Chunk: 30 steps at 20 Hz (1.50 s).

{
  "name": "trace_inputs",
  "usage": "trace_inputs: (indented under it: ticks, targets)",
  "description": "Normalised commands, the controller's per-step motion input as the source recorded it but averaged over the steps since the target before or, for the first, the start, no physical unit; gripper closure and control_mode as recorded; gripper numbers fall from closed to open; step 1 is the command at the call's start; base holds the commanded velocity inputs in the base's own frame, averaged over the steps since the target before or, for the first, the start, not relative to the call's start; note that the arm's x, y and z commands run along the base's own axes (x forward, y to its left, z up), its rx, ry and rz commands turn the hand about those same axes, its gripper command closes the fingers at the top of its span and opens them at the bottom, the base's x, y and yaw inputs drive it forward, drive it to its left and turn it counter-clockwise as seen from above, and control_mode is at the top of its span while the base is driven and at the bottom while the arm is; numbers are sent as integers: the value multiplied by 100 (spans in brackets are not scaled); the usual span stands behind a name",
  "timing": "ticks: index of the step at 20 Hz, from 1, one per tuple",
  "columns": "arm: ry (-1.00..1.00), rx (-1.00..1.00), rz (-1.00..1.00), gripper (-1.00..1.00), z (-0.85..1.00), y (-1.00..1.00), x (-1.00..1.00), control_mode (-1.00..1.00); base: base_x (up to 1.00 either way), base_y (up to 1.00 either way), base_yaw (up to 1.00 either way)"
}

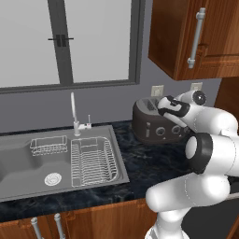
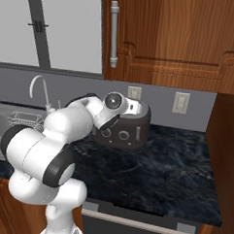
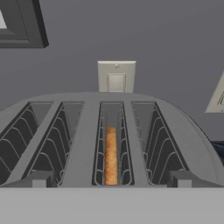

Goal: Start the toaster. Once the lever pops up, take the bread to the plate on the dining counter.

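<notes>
Gripper point(image 1: 164, 108) hovers just above the toaster point(image 1: 154, 122), at its near front edge, fingers spread wide, nothing held. Toaster: rounded, dark brown-grey, smooth shell, four wire-lined slots, standing on the dark marbled worktop point(image 2: 155, 164) right of the steel sink point(image 1: 28, 163). Bread point(image 3: 111, 155): thin tan slice, on edge in the third slot from the left in the hand view, long axis running away from the fingers. Lever likely below the fingers on the front face; cannot tell exactly where

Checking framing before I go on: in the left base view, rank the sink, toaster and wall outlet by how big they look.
1. Sink, widest by far.
2. Toaster, partly behind the arm.
3. Wall outlet, smallest.
The sink sits nearer the camera, which exaggerates its lead.
</notes>
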Motion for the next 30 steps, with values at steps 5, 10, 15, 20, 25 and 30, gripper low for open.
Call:
trace_inputs:
  ticks: [5, 10, 15, 20, 25, 30]
  targets:
    - [0, 0, 0, -100, 0, 0, 0, -100, 0, 0, 0]
    - [0, 0, 0, -100, 0, 0, 0, -100, 0, 0, 0]
    - [0, 0, 0, -100, 0, 0, 0, -100, 0, 0, 0]
    - [0, 0, 0, -100, 0, 0, 0, -100, 0, 0, 0]
    - [0, 0, 0, -100, 0, 0, 0, -100, 0, 0, 0]
    - [0, 0, 0, -100, 0, 0, 0, -100, 0, 0, 0]
